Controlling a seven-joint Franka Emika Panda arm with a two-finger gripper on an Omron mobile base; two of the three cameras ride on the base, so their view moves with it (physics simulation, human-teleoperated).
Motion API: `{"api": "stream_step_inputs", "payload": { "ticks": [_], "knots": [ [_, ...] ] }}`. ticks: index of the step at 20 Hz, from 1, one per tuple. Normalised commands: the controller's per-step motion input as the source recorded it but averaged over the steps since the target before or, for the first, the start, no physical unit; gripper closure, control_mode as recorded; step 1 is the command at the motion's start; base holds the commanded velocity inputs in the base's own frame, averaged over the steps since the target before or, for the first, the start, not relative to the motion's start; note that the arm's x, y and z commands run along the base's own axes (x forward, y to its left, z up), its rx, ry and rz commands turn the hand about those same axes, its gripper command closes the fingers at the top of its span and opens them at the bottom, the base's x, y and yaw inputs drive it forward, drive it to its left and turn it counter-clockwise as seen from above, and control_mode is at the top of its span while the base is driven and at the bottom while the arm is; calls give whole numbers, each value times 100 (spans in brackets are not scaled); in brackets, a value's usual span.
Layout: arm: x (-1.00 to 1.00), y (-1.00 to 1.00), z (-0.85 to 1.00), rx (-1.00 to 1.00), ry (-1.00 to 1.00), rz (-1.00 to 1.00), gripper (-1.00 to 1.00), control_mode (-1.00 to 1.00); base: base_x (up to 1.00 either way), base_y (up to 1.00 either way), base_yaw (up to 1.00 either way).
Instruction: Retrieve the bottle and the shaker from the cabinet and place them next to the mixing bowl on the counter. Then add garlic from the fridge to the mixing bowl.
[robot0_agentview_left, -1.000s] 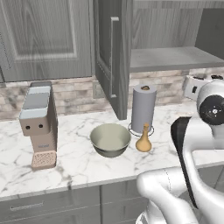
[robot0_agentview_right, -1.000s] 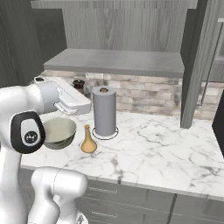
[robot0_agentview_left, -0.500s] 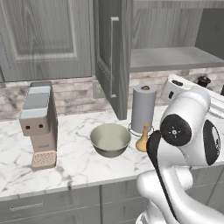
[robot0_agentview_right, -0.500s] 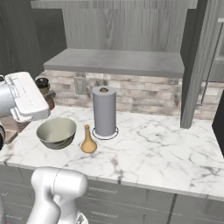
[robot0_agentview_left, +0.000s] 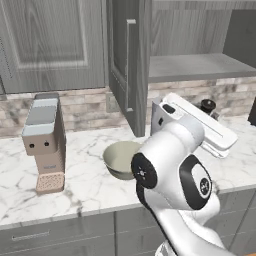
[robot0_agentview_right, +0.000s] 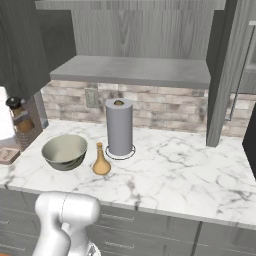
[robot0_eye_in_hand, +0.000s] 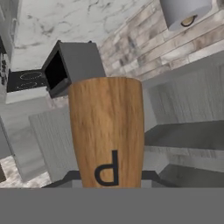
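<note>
The pincer is clamped on a tall wooden shaker marked with a dark letter, its body rising straight up between the jaws. Off to one side, on the marble counter, sit the round greenish mixing bowl and the small amber bottle, probably touching nothing.

Shaker: brown wood grain, dark "d" marking. Bowl: pale grey-green. Bottle: tan; counter: white marble, grey veins.
</note>
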Motion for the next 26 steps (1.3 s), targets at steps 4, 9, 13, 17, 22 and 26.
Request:
{"api": "stream_step_inputs", "payload": {
  "ticks": [4, 9, 13, 17, 22, 26],
  "knots": [
    [-16, 49, -36, -4, -7, -7, 100, -100, 0, 0, 0],
    [-28, 40, -32, -2, -8, -5, 100, -100, 0, 0, 0],
    [-40, 32, -26, 0, -5, -4, 100, -100, 0, 0, 0],
    [-26, 29, -37, 0, 0, -2, 100, -100, 0, 0, 0],
    [-4, 40, -41, 0, 0, -2, 100, -100, 0, 0, 0],
    [0, 36, -41, 0, 0, -1, 100, -100, 0, 0, 0]
  ]
}}
